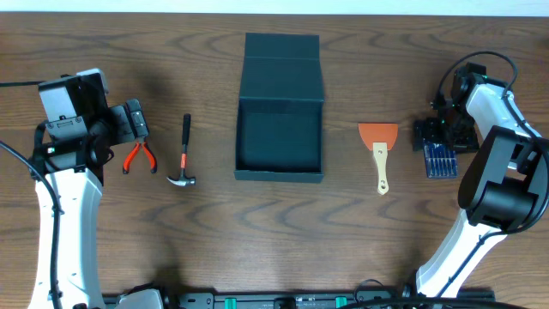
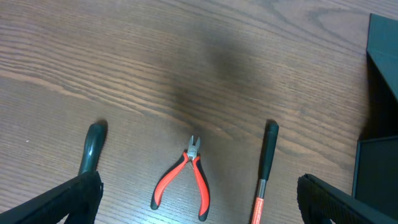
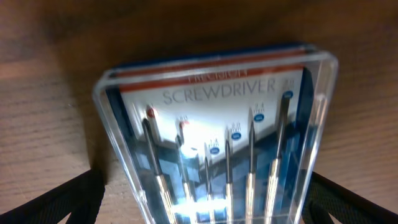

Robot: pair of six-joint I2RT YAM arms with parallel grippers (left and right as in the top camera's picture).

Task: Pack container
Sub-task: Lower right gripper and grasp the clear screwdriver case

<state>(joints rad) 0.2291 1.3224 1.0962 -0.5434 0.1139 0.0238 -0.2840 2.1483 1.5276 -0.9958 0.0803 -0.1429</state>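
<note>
Container (image 1: pixel 280 142) sits mid-table (image 1: pixel 214 249), flap lid open, lying toward the far edge. L gripper (image 1: pixel 135 122) spread wide, hovering over red pliers (image 2: pixel 186 177), w/ hammer (image 1: pixel 184 154) just beside. R gripper (image 1: pixel 444 137) spread wide, its 2 fingers flanking clear screwdriver case (image 3: pixel 217 143). Orange scraper (image 1: pixel 379 148) lies btwn case & container.

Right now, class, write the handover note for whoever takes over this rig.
Left gripper: open, empty, above the pliers.
Right gripper: open, empty, over the screwdriver set.
Container: mid-table, lid open, nothing inside.
Hammer lies beside the pliers. Scraper lies between container and screwdriver set.
Done: nothing packed.
Left: all five tools probably go in.
</note>
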